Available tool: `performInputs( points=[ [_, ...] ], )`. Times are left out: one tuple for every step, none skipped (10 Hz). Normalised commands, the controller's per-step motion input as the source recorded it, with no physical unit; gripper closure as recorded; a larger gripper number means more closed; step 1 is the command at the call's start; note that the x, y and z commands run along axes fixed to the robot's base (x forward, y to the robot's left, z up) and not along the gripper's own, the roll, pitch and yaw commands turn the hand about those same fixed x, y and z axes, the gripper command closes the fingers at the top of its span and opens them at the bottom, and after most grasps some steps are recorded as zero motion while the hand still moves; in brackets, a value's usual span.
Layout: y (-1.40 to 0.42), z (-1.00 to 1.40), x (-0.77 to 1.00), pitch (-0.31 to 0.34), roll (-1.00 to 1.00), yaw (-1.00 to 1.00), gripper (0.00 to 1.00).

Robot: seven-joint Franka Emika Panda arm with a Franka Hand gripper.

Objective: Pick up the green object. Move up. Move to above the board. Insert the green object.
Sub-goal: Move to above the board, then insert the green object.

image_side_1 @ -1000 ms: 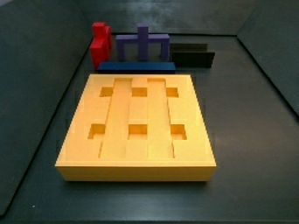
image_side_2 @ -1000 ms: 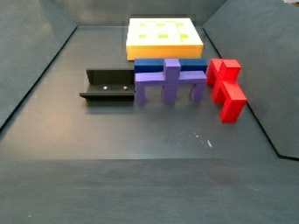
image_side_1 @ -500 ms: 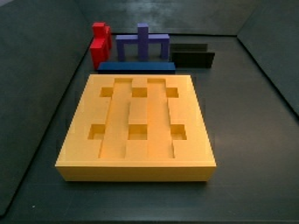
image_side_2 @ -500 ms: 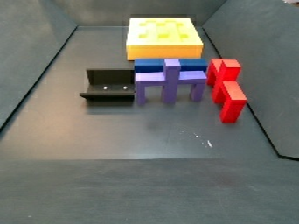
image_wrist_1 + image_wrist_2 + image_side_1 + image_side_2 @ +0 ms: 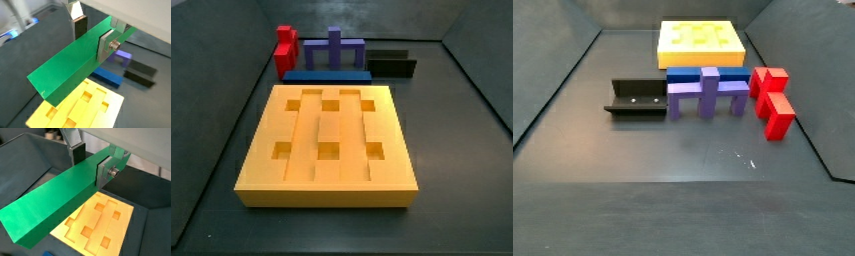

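Observation:
The green object [image 5: 70,72] [image 5: 53,205], a long plain green bar, shows only in both wrist views, held up in the air. My gripper [image 5: 92,37] [image 5: 91,164] is shut on it near its middle, one dark pad on each long face. The rest of the bar juts out slantwise. Below it lies the board [image 5: 101,114] [image 5: 79,223], a yellow-orange slab with grooves and square holes. In both side views the board [image 5: 305,130] [image 5: 700,48] lies flat on the floor, and neither the gripper nor the green object shows there.
A blue flat bar [image 5: 326,75] [image 5: 684,74] lies against the board's far short end. Beyond it stand a purple cross-shaped block [image 5: 334,48] [image 5: 700,95], a red block [image 5: 286,50] [image 5: 772,102] and the dark fixture [image 5: 392,64] [image 5: 636,98]. Grey walls enclose the floor.

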Motion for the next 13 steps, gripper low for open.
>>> performInputs(
  points=[
    [-0.05, 0.04, 0.06, 0.194, 0.09, 0.87, 1.0],
    [-0.04, 0.03, 0.07, 0.171, 0.09, 0.43, 1.0],
    [-0.04, 0.03, 0.08, 0.157, 0.09, 0.3, 1.0],
    [0.0, -0.29, -0.03, 0.0, -0.03, -0.01, 1.0],
    [0.0, -0.35, -0.11, -0.029, -0.03, 0.0, 1.0],
    [0.0, -0.46, -0.17, -0.064, -0.14, 0.0, 1.0],
    [0.0, -0.58, -0.19, -0.076, -0.22, 0.0, 1.0],
    [0.0, -0.56, -0.14, -0.059, -0.27, 0.05, 1.0],
    [-0.03, -0.51, -0.09, -0.067, -0.29, 0.08, 1.0],
    [-0.02, -0.53, -0.07, -0.086, -0.27, 0.07, 1.0],
    [-0.03, -0.52, -0.04, -0.099, -0.27, 0.08, 1.0],
    [-0.19, -0.73, -0.07, -0.14, -0.11, 0.01, 1.0],
    [-0.29, -0.77, -0.1, -0.169, -0.05, 0.0, 1.0]
  ],
)
